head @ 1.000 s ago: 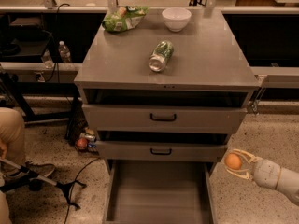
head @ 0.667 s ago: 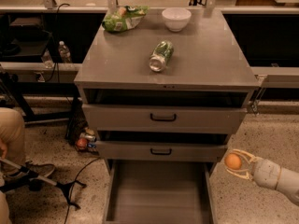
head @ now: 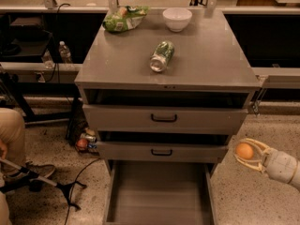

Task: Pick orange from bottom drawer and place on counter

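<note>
Now, gripper [head: 243,152]: at 4 o'clock in the view, out past the right front corner of the drawers and level with the middle drawer [head: 161,151]; closed partway, cream fingers [head: 256,145] cupped on both sides of the orange [head: 244,151], so gripping and not empty.
orange: in the grasp, clear of the bottom drawer [head: 159,191] and well below the counter [head: 211,55]; probably carried out to the side to avoid the protruding drawer fronts on the way up.
bottom drawer: pulled far out at 6 o'clock, showing a bare grey tray floor; open because the pick had to come from there, and nothing in the task asks for closing.
counter: at 12 o'clock, the goal surface; offers bare room along its 3 to 5 o'clock side, nearest the arm.
soda can [head: 162,56]: lying on its side near the counter's middle; able to roll if nudged, so best kept away from.
white bowl [head: 177,18]: at the counter's 12 o'clock edge, apart from the likely landing spot.
green snack bag [head: 124,18]: at the counter's 11 o'clock corner, also out of the way.
path to counter: judged as a lift above the overhanging edge, then a move toward 10 o'clock; risks clipping that edge if raised too close in.
</note>
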